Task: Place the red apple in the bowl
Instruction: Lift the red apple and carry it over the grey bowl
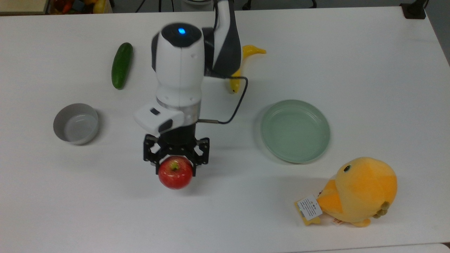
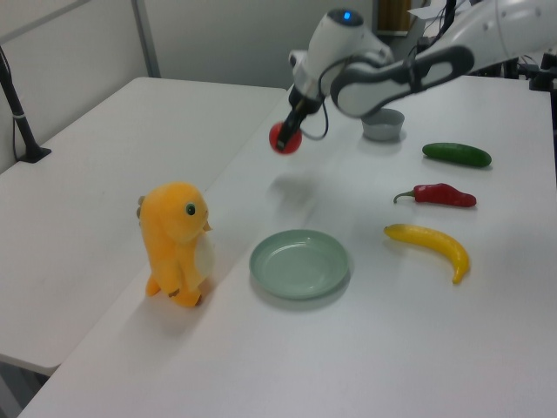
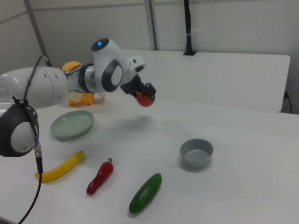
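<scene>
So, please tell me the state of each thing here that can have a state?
red apple: held in the gripper, lifted off the table.
gripper: shut on the apple.
bowl: upright, empty.
green plate: flat on the table, empty.
plush toy: standing upright.
cucumber, chili, banana: lying on the table.

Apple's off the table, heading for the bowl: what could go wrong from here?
1. The hand grips the red apple only by its sides, with nothing under it; it could slip out mid-carry.
2. The bowl is barely wider than the apple, so an off-centre release may hit the rim and roll toward the cucumber.
</scene>
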You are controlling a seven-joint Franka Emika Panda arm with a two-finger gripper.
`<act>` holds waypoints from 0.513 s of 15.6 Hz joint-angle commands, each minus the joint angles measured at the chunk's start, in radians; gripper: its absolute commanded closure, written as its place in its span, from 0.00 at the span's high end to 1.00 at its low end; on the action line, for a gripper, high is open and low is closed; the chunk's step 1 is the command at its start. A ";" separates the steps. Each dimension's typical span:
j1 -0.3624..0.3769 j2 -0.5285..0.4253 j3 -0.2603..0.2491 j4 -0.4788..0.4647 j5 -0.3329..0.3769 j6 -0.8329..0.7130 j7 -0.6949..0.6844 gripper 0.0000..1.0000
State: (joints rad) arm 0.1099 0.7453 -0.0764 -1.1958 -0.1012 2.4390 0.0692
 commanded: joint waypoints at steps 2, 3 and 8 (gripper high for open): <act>-0.051 -0.174 0.013 -0.090 0.034 -0.110 0.015 0.06; -0.062 -0.200 0.013 -0.102 0.046 -0.132 0.008 0.06; -0.147 -0.366 0.013 -0.222 0.124 -0.219 -0.178 0.06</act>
State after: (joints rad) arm 0.0131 0.5214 -0.0755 -1.2725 -0.0358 2.2724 0.0189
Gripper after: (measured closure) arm 0.132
